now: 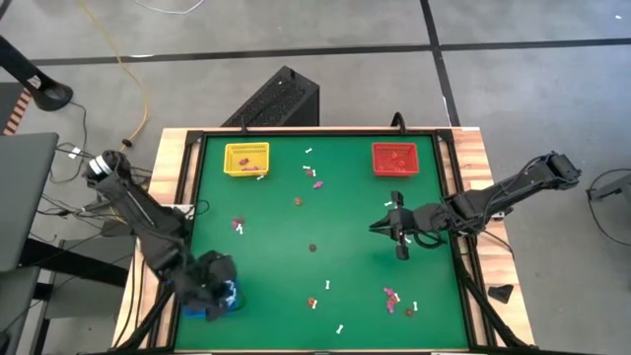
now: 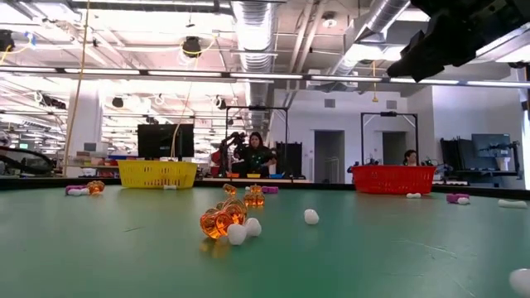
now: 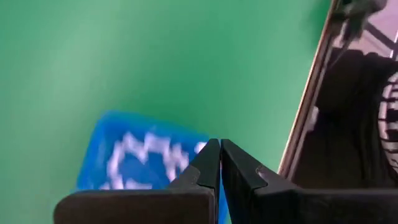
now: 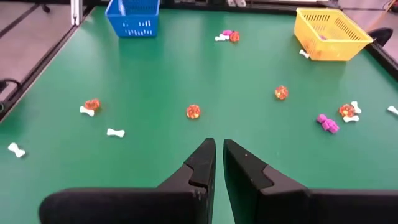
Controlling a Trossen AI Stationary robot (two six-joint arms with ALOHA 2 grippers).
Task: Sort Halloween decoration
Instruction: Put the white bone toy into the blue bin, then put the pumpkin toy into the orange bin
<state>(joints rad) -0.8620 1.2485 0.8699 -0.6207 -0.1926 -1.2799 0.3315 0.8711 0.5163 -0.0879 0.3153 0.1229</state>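
- Hovering over the blue basket (image 1: pixel 209 299) at the table's near-left corner, the left gripper (image 3: pixel 220 155) has its fingers pressed together with nothing visible between them; white pieces show inside the basket, so this looks like the drop-off spot for the bone-shaped trinkets.
- Scattered along the near edge of the green table (image 1: pixel 266 286) lie several white bones (image 1: pixel 341 326), a purple trinket (image 1: pixel 391 294) and small orange ones (image 1: pixel 312 302), all unsorted.
- Near the table's middle sits a lone orange pumpkin trinket (image 4: pixel 193 111), with nothing close around it.
- Towards the right edge, about halfway back, the right gripper (image 4: pixel 219 155) hangs above the table with its fingers almost touching and empty, pointed across the mat towards the left side, probably lining up for the next pick.
- A purple figure (image 4: pixel 327 122) and an orange piece with a white bone (image 4: pixel 348 112) lie towards the far edge.
- At the far-left corner the yellow basket (image 1: pixel 246 159) holds a few pieces, one white bone (image 1: pixel 260 177) lying just outside its wall.
- At the far-right corner the red basket (image 1: pixel 395 158) holds a few orange-red pieces, which suggests sorting by colour.
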